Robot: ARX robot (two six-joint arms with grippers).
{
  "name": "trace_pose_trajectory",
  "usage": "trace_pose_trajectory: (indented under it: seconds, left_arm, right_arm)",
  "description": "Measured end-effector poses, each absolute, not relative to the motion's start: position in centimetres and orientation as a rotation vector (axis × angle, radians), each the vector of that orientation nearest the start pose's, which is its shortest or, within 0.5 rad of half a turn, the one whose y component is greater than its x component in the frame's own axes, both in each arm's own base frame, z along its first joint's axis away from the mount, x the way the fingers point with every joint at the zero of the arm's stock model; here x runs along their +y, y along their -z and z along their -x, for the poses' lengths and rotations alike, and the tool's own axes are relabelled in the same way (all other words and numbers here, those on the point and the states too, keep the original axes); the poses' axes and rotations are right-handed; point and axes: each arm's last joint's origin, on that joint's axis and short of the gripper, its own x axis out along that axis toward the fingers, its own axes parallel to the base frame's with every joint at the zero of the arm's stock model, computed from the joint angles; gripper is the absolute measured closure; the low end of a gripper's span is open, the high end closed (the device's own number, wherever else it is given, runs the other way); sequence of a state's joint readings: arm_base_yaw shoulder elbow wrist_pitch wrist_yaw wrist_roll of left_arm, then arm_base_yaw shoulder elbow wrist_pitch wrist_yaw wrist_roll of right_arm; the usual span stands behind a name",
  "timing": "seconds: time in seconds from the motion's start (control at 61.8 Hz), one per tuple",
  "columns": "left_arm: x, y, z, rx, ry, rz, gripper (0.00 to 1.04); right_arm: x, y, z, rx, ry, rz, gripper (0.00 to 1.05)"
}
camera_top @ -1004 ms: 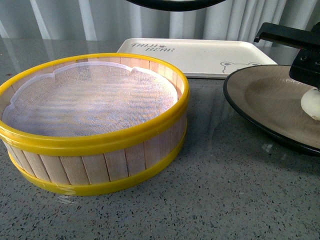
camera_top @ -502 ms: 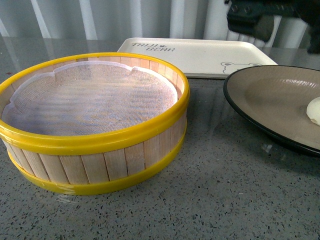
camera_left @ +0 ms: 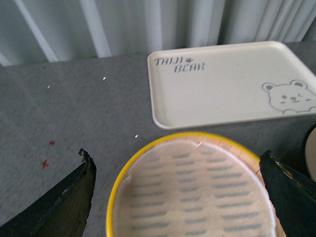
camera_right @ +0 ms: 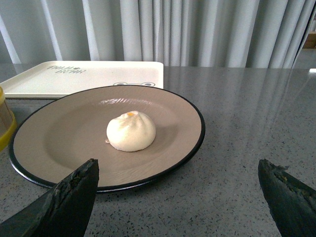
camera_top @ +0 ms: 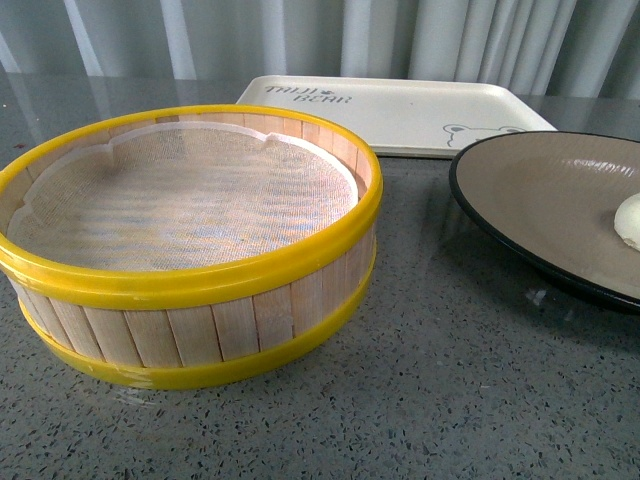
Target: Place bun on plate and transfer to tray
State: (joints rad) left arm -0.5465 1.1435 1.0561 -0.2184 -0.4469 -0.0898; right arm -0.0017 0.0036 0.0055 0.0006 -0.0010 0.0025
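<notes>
The white bun (camera_right: 131,131) sits near the middle of the taupe plate with a black rim (camera_right: 59,143); in the front view only its edge (camera_top: 629,221) shows at the right border, on the plate (camera_top: 540,190). The cream tray with a bear face (camera_top: 400,110) lies empty behind the plate; it also shows in the left wrist view (camera_left: 222,84) and the right wrist view (camera_right: 84,76). My right gripper (camera_right: 180,197) is open and empty, back from the plate, above the table. My left gripper (camera_left: 180,192) is open and empty above the steamer basket. Neither arm shows in the front view.
A yellow-rimmed wooden steamer basket (camera_top: 200,330) with a white liner (camera_top: 180,195) stands at the front left, empty; it also shows in the left wrist view (camera_left: 116,192). The grey speckled table (camera_top: 450,400) runs to a curtain at the back.
The right arm rose from over the plate and left the front view. The bun stays on the plate.
</notes>
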Motion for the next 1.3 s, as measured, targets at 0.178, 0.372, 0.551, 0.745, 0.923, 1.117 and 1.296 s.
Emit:
trace_pose_trajectory:
  seconds: [0.178,0.372,0.551,0.745,0.923,1.117,1.296]
  left_arm:
    - [-9.1,-32.8,-19.4,0.318,0.030,-0.076,0.07]
    - [-5.1,-28.4,-16.7,-0.012,0.026,0.025,0.42]
    - [-3.1,-24.6,-15.3,0.000,0.004,0.015,0.72]
    - [-1.9,-21.9,-14.1,0.009,0.005,0.006,1.01]
    - [-1.3,-20.4,-13.2,0.004,0.005,0.005,1.01]
    - [-0.1,-19.2,-12.5,0.000,0.000,0.005,1.01]
    - [0.0,-18.4,-12.0,0.002,-0.002,0.005,1.01]
  right_arm:
    - [0.0,-16.5,-9.8,-0.002,0.001,-0.002,0.09]
    - [0.0,-16.5,-9.8,-0.002,0.001,-0.002,0.09]
    - [0.0,-16.5,-9.8,-0.002,0.000,-0.002,0.09]
    - [0.0,-16.5,-9.8,-0.002,0.001,-0.002,0.09]
    - [0.0,-16.5,-9.8,-0.002,0.001,-0.002,0.09]
    - [0.0,-16.5,-9.8,-0.002,0.000,-0.002,0.09]
    - [0.0,-16.5,-9.8,-0.002,0.001,-0.002,0.09]
